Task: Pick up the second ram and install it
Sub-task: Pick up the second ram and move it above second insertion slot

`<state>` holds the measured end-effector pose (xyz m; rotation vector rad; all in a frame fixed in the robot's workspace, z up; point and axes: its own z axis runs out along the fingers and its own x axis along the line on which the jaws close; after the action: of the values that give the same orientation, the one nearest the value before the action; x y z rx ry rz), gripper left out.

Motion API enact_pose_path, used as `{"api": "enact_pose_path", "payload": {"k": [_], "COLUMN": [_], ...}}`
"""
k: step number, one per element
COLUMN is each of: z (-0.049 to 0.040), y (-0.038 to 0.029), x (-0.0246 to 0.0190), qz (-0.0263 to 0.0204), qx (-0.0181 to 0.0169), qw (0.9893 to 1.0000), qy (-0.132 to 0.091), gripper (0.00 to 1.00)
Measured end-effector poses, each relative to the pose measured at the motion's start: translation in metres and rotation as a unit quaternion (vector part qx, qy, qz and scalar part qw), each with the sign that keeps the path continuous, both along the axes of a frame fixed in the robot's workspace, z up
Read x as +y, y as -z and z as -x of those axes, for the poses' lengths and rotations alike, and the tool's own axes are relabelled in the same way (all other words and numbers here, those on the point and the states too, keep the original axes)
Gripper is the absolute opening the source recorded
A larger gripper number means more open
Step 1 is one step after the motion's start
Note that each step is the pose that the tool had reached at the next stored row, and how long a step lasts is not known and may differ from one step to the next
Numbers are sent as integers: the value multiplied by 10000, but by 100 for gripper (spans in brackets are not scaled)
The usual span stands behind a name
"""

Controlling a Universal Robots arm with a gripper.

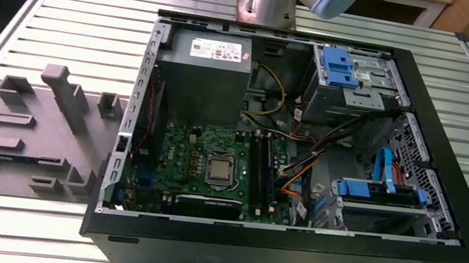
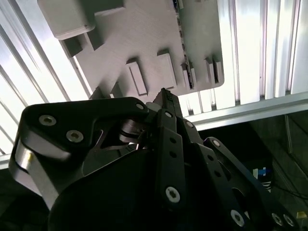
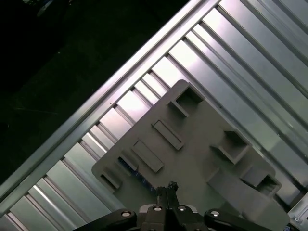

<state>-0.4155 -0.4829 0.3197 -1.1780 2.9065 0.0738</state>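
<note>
The pick has not yet been made. The second ram (image 3: 138, 176) is seen lying on edge in a slot of the grey holder tray (image 3: 202, 159), near the tray corner closest to the rim of the counter (image 1: 93, 8), and no part of the install is shown as done. The gripper (image 3: 168, 187) is held above the tray, near the stick but apart from it. In both wrist views the fingers (image 2: 166, 103) are seen drawn together at their tips, with nothing between them. Whether a stick already sits in the long black slots of the motherboard (image 1: 203, 148) cannot be told. Lifting, carrying and seating are all judged to be left.

The tray is set just beside the outer wall of the computer case (image 1: 290, 255), on the exterior view's left, and raised blocks and a tall post (image 1: 62, 90) stand on it around the slot. The counter's edge rail runs near the tray, with dark floor beyond. Inside the case the slots are flanked by the processor socket (image 1: 220, 170) on one side and loose orange and blue cables (image 1: 298, 178) on the other, so little side room is judged to be there
</note>
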Motion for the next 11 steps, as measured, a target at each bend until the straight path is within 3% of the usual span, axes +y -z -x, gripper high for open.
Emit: {"api": "enact_pose_path", "payload": {"k": [11], "z": [0], "y": [1], "x": [0], "qz": [0], "qx": [0], "qw": [9991], "qy": [-415], "gripper": [11]}}
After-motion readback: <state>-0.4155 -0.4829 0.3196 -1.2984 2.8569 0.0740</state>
